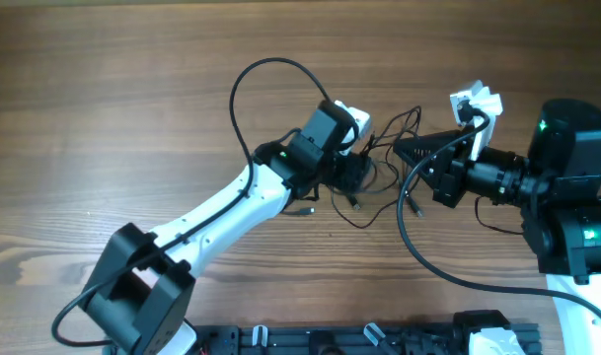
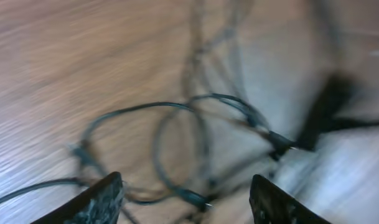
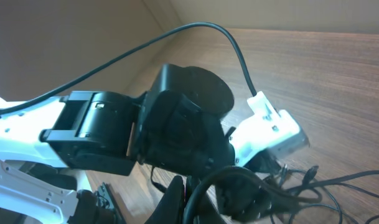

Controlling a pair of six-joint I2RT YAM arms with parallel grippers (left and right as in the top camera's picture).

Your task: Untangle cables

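Note:
The cables (image 1: 382, 150) are thin black cords in a loose tangle at the table's middle, with loops trailing up and down. My left gripper (image 1: 357, 177) hangs low over the tangle's left part. In the left wrist view its fingers (image 2: 189, 205) are open, with blurred cable loops (image 2: 177, 109) and a plug tip lying between them. My right gripper (image 1: 399, 150) points left at the tangle's right side. In the right wrist view its fingers (image 3: 180, 202) are pressed together, seemingly on a cable strand. More cables (image 3: 313, 180) lie at the lower right there.
The wooden table (image 1: 132, 89) carries only the tangle. The left arm's black wrist (image 3: 177, 124) fills the right wrist view, very close to my right gripper. A thicker black robot cable (image 1: 428, 256) curves below the right gripper. A dark rail (image 1: 379, 340) runs along the front edge.

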